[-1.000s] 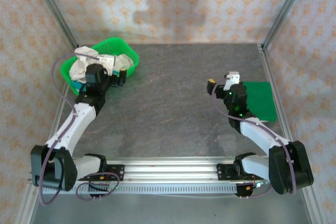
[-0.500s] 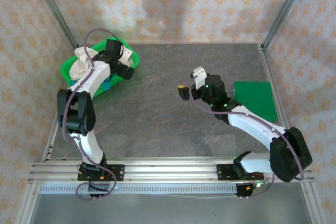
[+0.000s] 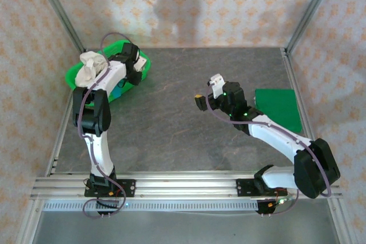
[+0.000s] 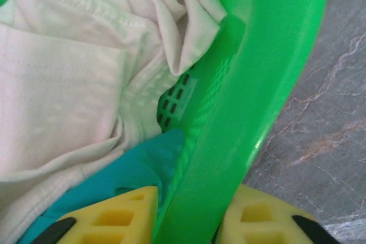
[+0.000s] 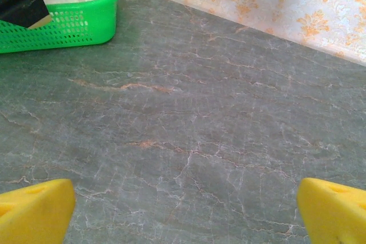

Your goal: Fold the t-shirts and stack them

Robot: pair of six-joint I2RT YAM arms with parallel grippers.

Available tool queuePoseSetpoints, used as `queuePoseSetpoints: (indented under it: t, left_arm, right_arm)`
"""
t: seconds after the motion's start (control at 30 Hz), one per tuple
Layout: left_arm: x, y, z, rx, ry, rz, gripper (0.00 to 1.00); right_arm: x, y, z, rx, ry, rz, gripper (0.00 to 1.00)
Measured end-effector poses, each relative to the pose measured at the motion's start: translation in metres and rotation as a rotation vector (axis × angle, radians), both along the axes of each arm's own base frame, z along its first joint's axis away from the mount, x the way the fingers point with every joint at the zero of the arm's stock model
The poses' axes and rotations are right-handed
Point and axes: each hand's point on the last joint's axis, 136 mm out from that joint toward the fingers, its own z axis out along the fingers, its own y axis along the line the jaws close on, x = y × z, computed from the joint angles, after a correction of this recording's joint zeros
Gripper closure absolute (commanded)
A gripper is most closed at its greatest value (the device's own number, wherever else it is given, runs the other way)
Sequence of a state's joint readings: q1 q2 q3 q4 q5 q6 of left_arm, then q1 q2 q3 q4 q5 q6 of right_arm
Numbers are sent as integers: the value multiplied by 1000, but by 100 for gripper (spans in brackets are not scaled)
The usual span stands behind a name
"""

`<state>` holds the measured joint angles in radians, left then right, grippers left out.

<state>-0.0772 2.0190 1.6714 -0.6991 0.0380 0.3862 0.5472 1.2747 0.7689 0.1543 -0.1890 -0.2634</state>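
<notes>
Here the left pincer clamps the wall of the glossy perforated basket beside rumpled cream t-shirts; the right pincer gapes.

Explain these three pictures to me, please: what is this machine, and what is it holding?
It is two robot arms bolted to a grey table. One picture looks down from above; the other two come from cameras on each wrist, so the yellow wedges are fingers. On the table are a green basket of crumpled cream shirts and a teal shirt, and a folded green shirt. The left gripper straddles the basket's wall, one finger inside; whether it grips, I cannot tell. The right gripper hangs open over bare table, holding nothing.
</notes>
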Motion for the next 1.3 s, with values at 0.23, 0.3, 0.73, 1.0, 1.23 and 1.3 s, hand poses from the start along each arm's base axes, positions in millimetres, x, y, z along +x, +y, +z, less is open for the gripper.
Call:
queuePoseSetpoints:
  t: [0.23, 0.3, 0.73, 1.0, 1.23, 1.3]
  left_arm:
    - [19, 14, 2, 11, -14, 172, 86]
    - [27, 20, 0, 17, -18, 223, 88]
    - [70, 77, 2, -13, -67, 467, 88]
    - [70, 84, 3, 0, -59, 484, 69]
    - [49, 82, -3, -13, -28, 509, 30]
    - [40, 82, 10, -21, -48, 520, 26]
  right_arm:
    - [0, 0, 0, -1, 0, -2, 1]
    - [0, 0, 0, -1, 1, -1, 1]
    - [0, 0, 0, 14, 10, -5, 1]
    - [0, 0, 0, 20, 12, -11, 1]
    - [0, 1, 0, 22, 11, -11, 1]
    - [0, 1, 1, 22, 10, -10, 1]
